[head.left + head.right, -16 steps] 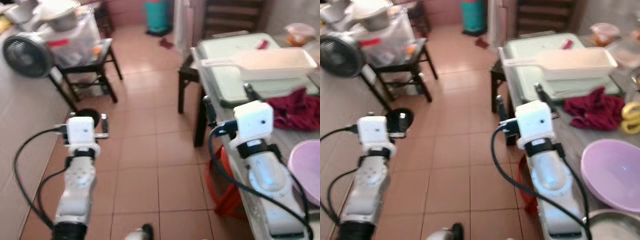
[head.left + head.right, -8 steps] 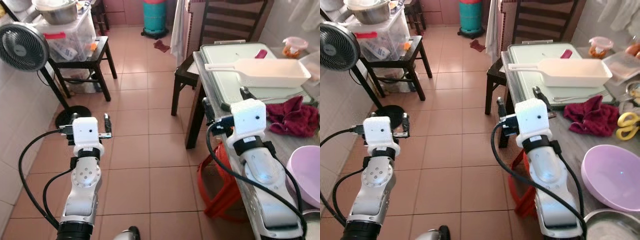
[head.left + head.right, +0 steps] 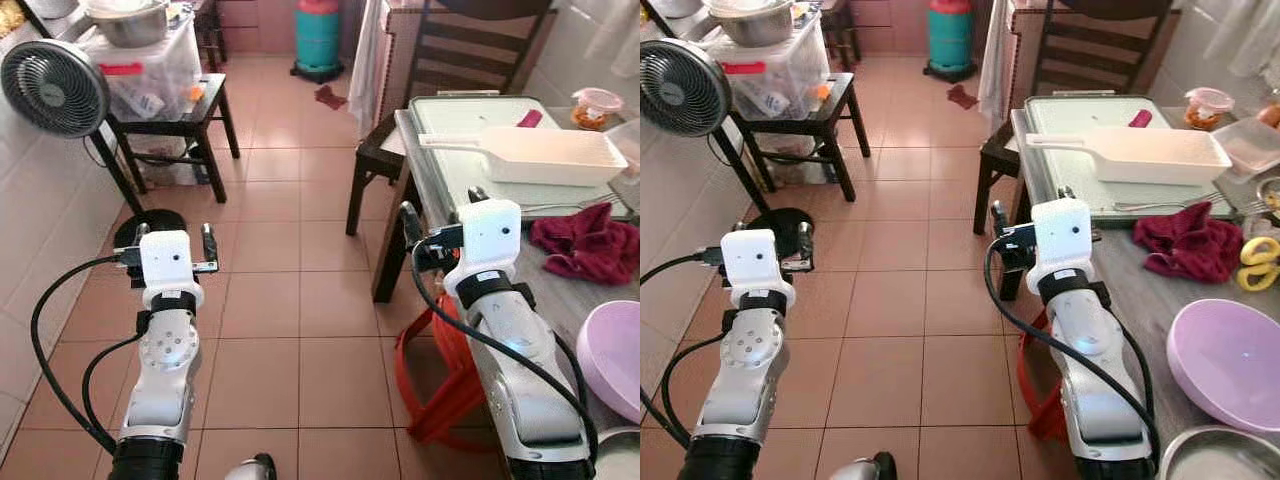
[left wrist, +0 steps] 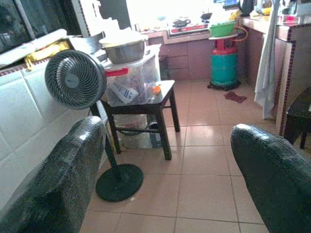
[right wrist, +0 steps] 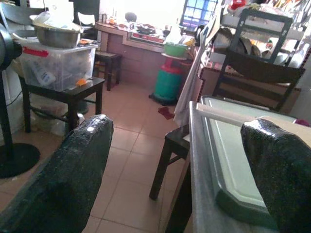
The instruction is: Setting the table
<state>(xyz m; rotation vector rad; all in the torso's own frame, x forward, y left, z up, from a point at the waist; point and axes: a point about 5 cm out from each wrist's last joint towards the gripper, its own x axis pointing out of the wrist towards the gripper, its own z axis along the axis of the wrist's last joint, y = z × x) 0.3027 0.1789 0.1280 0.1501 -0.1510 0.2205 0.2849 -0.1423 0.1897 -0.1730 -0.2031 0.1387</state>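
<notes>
The right gripper [image 5: 180, 160] hangs partway along the left edge of the table [image 3: 1140, 290], its 2 fingers [image 5: 65, 179] spread wide with nothing between them. The left gripper [image 4: 167, 170] is out over the floor [image 3: 290, 300], well away from the table, fingers equally parted and empty.

The table is a grey slab running along the robot's right. On its far end lies a pale green tray [image 3: 1080, 140], and on the tray sits a long white basket [image 3: 1160, 155] with a handle pointing away from the wall. A red cloth [image 3: 1185, 245] is bunched on the table just nearer than the tray. Nearer again is a pink bowl [image 3: 1230, 360], and a steel bowl [image 3: 1220, 465] sits at the table's nearest end. A yellow thing [image 3: 1262, 262], too small to identify, lies between cloth and wall. A lidded tub [image 3: 1208, 105] stands beyond the tray.

A dark chair [image 3: 470, 50] is pushed against the table's far end, with a white cloth [image 3: 370, 50] hanging by it. A red stool [image 3: 440, 370] sits under the table's near edge. Across the terracotta tiles from the table stands a fan [image 3: 55, 85], beside a black side table [image 3: 175, 105] bearing a clear box [image 3: 140, 60] topped with a metal bowl [image 3: 130, 20]. A green gas cylinder [image 3: 318, 35] stands past the chair.
</notes>
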